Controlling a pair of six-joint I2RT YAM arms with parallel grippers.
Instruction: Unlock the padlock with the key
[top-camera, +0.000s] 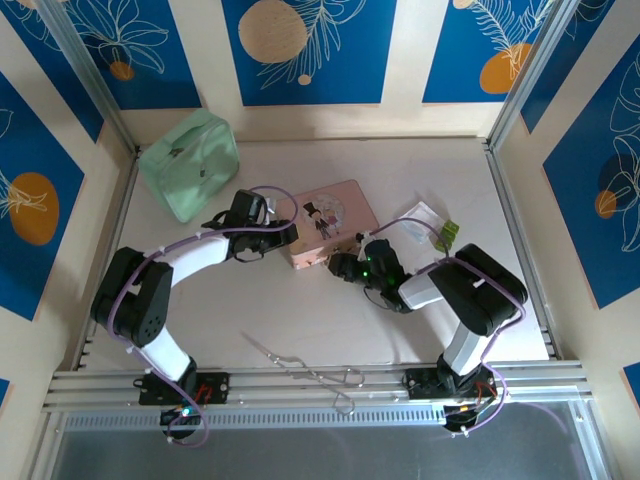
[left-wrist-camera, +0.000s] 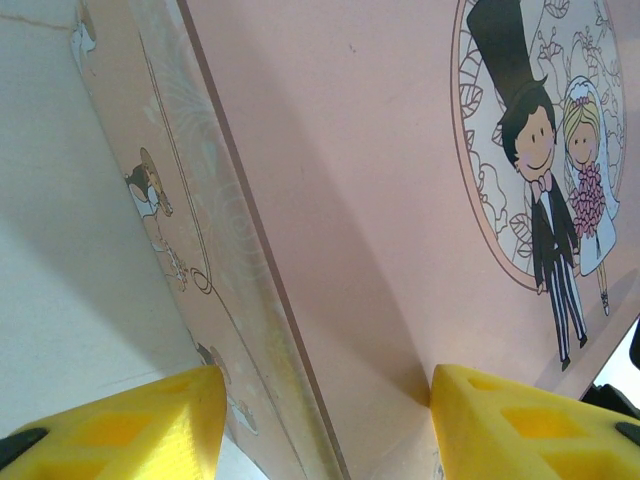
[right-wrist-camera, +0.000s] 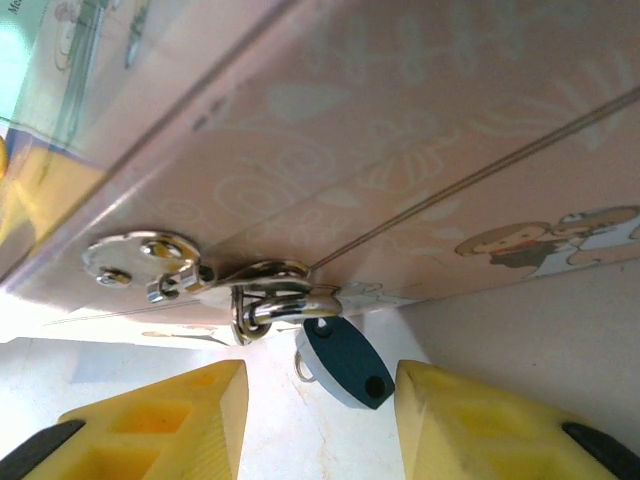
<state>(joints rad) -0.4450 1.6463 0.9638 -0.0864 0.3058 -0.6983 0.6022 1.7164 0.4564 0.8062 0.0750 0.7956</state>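
The pink picture tin (top-camera: 330, 222) lies mid-table. From the hasp (right-wrist-camera: 150, 258) on its side wall (right-wrist-camera: 420, 130) hangs the padlock (right-wrist-camera: 345, 360), a tiny silvery lock with a dark teal face and an empty shackle hole near its lower end; its shackle (right-wrist-camera: 295, 303) hangs open through the hasp loop. My right gripper (right-wrist-camera: 320, 372) is open, one yellow finger on each side of the padlock without touching it. In the top view it (top-camera: 345, 266) sits at the tin's near edge. My left gripper (left-wrist-camera: 327, 380) is open, straddling the tin's lid edge (left-wrist-camera: 250, 250) at its left end (top-camera: 285, 236).
A mint-green pouch (top-camera: 190, 165) lies at the back left. A long thin wire-like metal tool (top-camera: 305, 368) rests near the front rail. A clear packet with a green bit (top-camera: 428, 228) lies right of the tin. Aluminium rails edge the table.
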